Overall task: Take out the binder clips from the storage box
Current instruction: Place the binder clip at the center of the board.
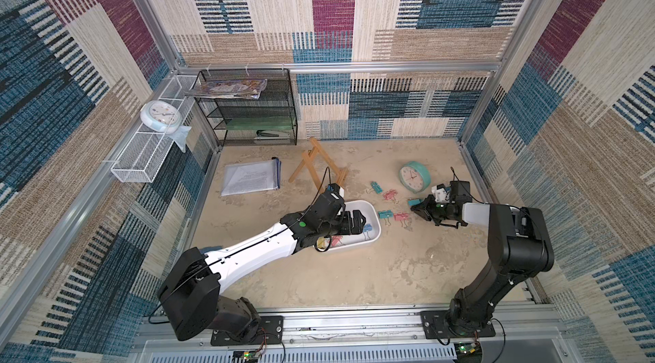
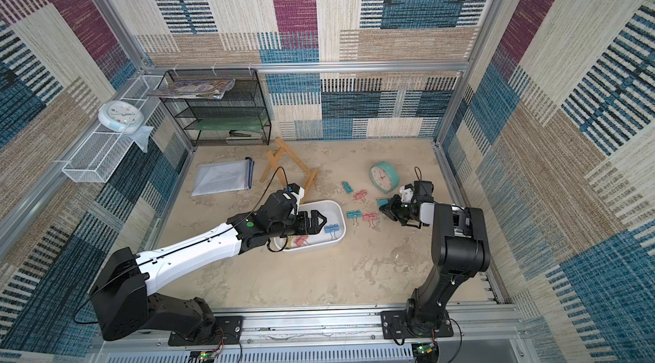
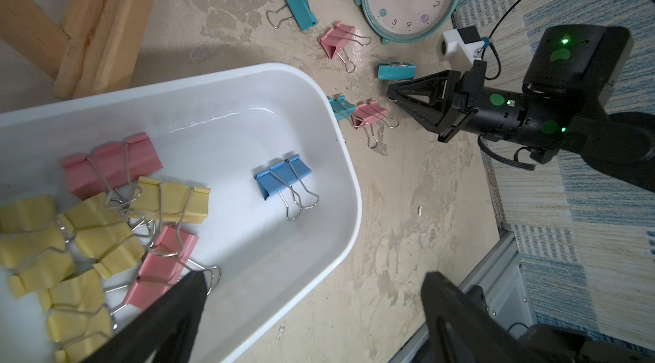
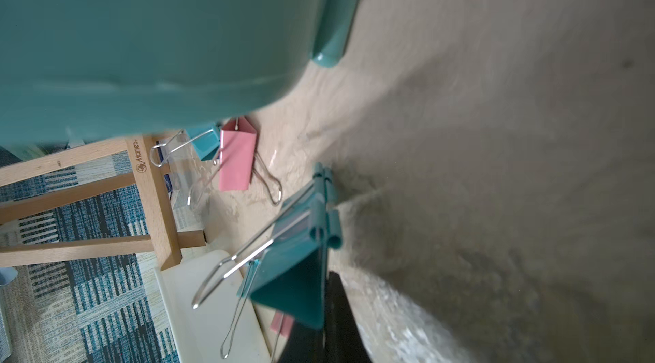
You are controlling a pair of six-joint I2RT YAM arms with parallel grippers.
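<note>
- Binder clips (image 3: 170,201), small pastel metal ones with silver wire handles, lie partly in the shallow white plastic storage box (image 1: 354,204) at the centre of both top views. The others lie on the beige table (image 1: 354,272) just right of it.
- Inside the box, both top views show only a blue clip (image 1: 367,227) and scraps of pink and yellow, because my left arm covers the rest. The left wrist view shows the whole heap: yellow clips (image 3: 99,233) tangled with pink clips (image 3: 113,166), and the blue one apart from them.
- My left gripper (image 3: 313,274) stands wide open over the box. In the left wrist view one finger (image 3: 177,308) shows against a pink clip inside, the other against the table beyond the rim.
- My right gripper (image 3: 390,94) has its jaws pressed together, right of centre in both top views, below the round teal alarm clock (image 1: 414,177).
- A teal clip (image 4: 304,272) sits at that tip. The right wrist view shows it hard against my black finger (image 4: 336,308), but I cannot tell whether I pinch it.
- Between the box and that gripper lie a teal-and-pink pair (image 1: 384,215), and another pair (image 1: 390,195) higher in the frame.
- The light wooden easel (image 4: 152,201) lies beyond them.
</note>
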